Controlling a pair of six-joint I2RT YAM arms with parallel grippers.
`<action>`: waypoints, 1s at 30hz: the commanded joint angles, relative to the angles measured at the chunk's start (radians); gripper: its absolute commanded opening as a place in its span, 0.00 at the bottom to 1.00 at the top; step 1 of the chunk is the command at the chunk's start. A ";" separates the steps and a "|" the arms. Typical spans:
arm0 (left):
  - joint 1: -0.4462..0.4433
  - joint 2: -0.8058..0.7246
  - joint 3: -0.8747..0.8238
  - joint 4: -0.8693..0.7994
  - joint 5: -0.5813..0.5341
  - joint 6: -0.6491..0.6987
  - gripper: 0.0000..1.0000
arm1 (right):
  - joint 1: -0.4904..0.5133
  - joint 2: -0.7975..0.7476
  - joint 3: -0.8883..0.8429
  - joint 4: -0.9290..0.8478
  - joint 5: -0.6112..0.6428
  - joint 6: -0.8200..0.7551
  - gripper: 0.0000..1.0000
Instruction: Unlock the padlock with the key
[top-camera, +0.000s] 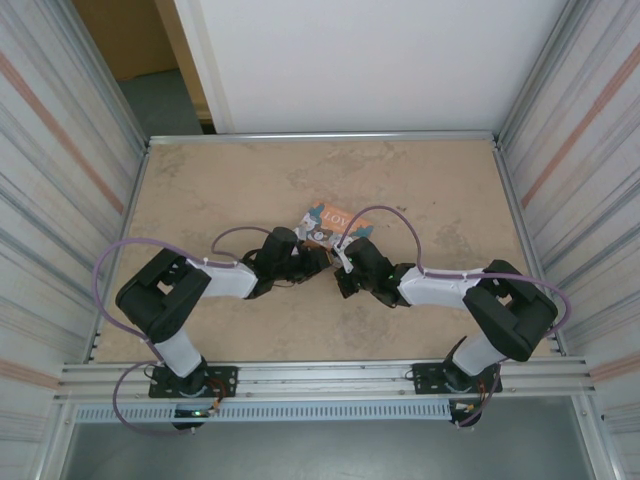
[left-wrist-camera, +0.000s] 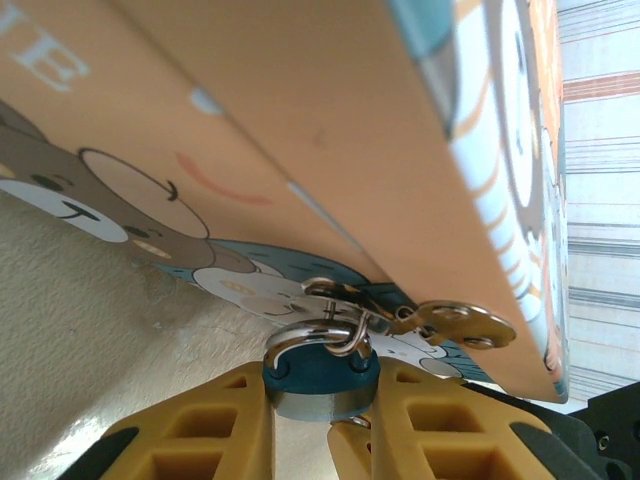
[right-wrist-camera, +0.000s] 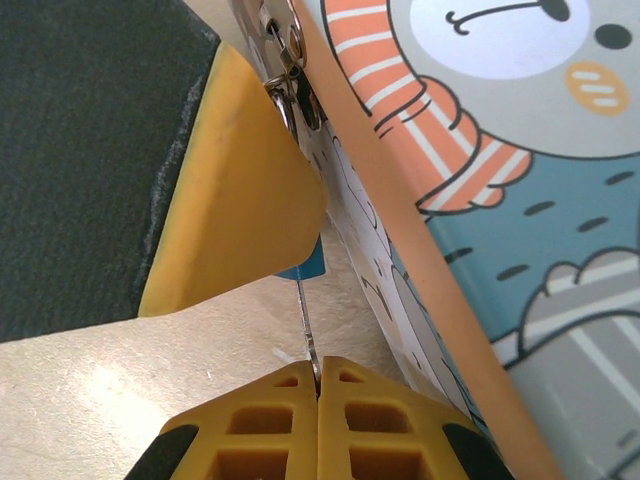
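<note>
The small blue-teal padlock (left-wrist-camera: 320, 385) hangs by its silver shackle (left-wrist-camera: 305, 337) from the hasp (left-wrist-camera: 445, 322) of the orange cat-print box (left-wrist-camera: 300, 120). My left gripper (left-wrist-camera: 320, 400) is shut on the padlock's body, one yellow finger on each side. My right gripper (right-wrist-camera: 318, 378) is shut on the key (right-wrist-camera: 306, 320). The key's thin blade runs up from the right gripper to the padlock's underside (right-wrist-camera: 305, 266), beside the left gripper's yellow finger (right-wrist-camera: 240, 200). From above, both grippers, left (top-camera: 312, 262) and right (top-camera: 343, 277), meet at the box's near edge (top-camera: 330, 220).
The box (right-wrist-camera: 480, 200) lies in the middle of the beige table (top-camera: 230, 190) and rises close along the right of the key. Striped curtains enclose the table on the left and right. Purple cables (top-camera: 385, 215) loop over both arms.
</note>
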 joint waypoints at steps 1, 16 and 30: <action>-0.010 -0.038 0.021 0.008 0.013 -0.009 0.25 | 0.005 -0.031 0.026 0.012 0.022 -0.029 0.00; -0.019 -0.046 0.030 0.001 0.020 -0.016 0.25 | 0.005 -0.044 -0.009 0.117 0.008 -0.045 0.00; -0.025 -0.048 0.054 -0.031 0.037 -0.042 0.25 | 0.009 -0.044 -0.043 0.270 0.032 -0.116 0.00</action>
